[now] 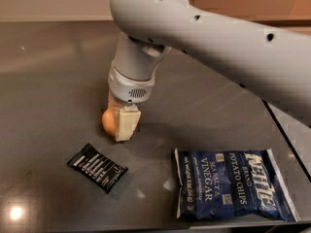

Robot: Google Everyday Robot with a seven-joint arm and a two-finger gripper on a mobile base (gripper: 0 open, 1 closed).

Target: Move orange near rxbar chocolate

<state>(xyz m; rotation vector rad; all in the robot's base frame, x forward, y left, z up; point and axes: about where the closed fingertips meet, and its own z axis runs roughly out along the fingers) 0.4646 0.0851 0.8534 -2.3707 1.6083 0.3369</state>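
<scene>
The orange (109, 122) sits between the cream fingers (127, 124) of my gripper (118, 123), low over the dark table, left of centre. The gripper is shut on the orange; the near finger covers its right side. The rxbar chocolate (97, 167), a small flat black wrapper with white lettering, lies on the table below and slightly left of the gripper, a short gap away.
A large dark-blue potato chips bag (233, 183) lies at the front right. My grey arm (218, 42) spans the upper right. The table's right edge (286, 135) runs diagonally at the right; its front edge is near the bottom.
</scene>
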